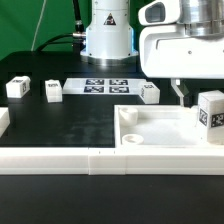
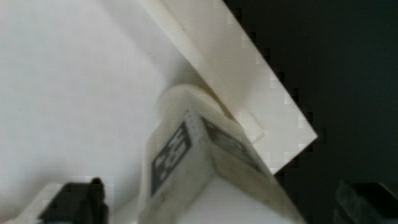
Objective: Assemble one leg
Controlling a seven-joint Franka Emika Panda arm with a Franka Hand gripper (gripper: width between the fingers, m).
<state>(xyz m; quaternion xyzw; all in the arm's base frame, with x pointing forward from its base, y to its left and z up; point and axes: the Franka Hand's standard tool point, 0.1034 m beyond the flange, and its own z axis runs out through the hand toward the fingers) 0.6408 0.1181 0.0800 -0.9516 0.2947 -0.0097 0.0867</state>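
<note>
Straddling 1 leg (image 1: 211,110) at tray (image 1: 160,135) corner, jaws wide, 4 more legs (image 1: 16,88) (image 1: 52,91) (image 1: 150,93) on tbl (image 1: 60,125)

leg (image 1: 210,112): white, black-and-white square tag | tray (image 1: 165,128): white | table (image 1: 60,125): black

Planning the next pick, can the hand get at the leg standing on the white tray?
Probably yes: the hand hangs open over the leg, nothing lies between them, though the tray wall beside it could crowd one finger.

Smooth, matt white plastic of the leg (image 1: 211,111) and tray-like part (image 1: 165,129); matt black table (image 1: 60,125) surface.
</note>
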